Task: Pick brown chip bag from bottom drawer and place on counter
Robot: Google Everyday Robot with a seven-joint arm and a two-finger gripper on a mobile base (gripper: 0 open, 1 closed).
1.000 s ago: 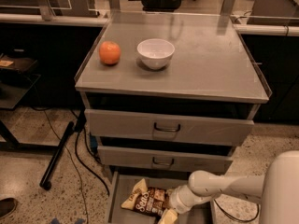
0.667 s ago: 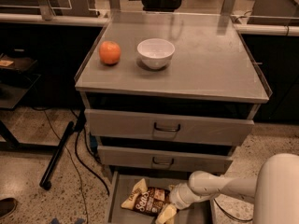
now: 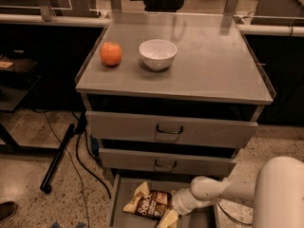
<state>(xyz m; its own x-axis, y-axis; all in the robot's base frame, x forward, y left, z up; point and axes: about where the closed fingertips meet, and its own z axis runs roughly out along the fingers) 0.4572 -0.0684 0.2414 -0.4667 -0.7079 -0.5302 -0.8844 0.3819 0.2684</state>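
Our gripper (image 3: pixel 175 212) has hardly moved, low in the drawer (image 3: pixel 121 194) with the bag (image 3: pixel 150 204) touching it; we cannot tell its grip. The lift to the table (image 3: pixel 213 65) above is still to do.

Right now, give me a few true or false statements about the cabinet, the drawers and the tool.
1. The brown chip bag lies in the bottom drawer. True.
2. The tool hovers over the counter. False: it is down in the bottom drawer, at the bag's end.
3. A white bowl stands on the counter. True.
4. The orange fruit sits inside the bowl. False: it rests on the counter beside the bowl, apart from it.
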